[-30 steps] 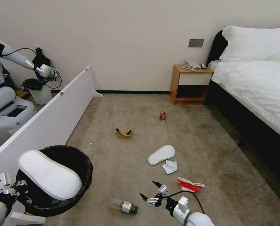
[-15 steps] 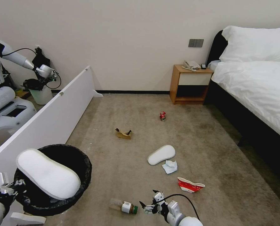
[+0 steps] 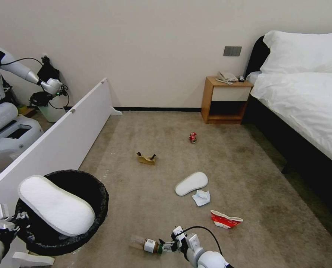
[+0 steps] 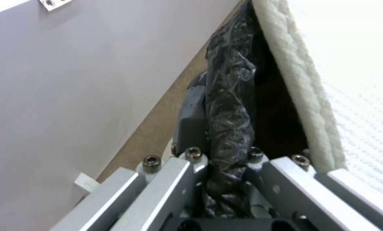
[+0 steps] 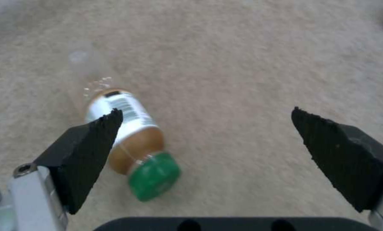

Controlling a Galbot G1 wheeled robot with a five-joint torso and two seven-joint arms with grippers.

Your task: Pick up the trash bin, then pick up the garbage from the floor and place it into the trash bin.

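Observation:
The trash bin [image 3: 98, 197], lined with a black bag, hangs at the lower left with a white slipper [image 3: 56, 205] lying across its rim. My left gripper [image 3: 3, 225] is shut on the bin's bagged rim [image 4: 230, 106], beside the slipper [image 4: 341, 80]. My right gripper [image 3: 167, 244] is open, low over the carpet at the green-capped bottle [image 3: 145, 244]. In the right wrist view the bottle [image 5: 123, 128] lies partly behind one finger [image 5: 84, 154]. More garbage lies on the floor: a second slipper [image 3: 191, 183], a tissue [image 3: 201, 197], a red-white carton [image 3: 225, 219], torn cardboard [image 3: 146, 158] and a red can [image 3: 192, 137].
A long white board [image 3: 61, 141] runs along the left. Behind it another robot [image 3: 2, 123] reaches to a second bin [image 3: 50, 109]. A wooden nightstand [image 3: 227, 98] stands at the far wall, and a bed [image 3: 307, 104] fills the right side.
My right gripper has come down and leftward, from beside the carton to the bottle's cap end. The bin and slipper have shifted slightly left.

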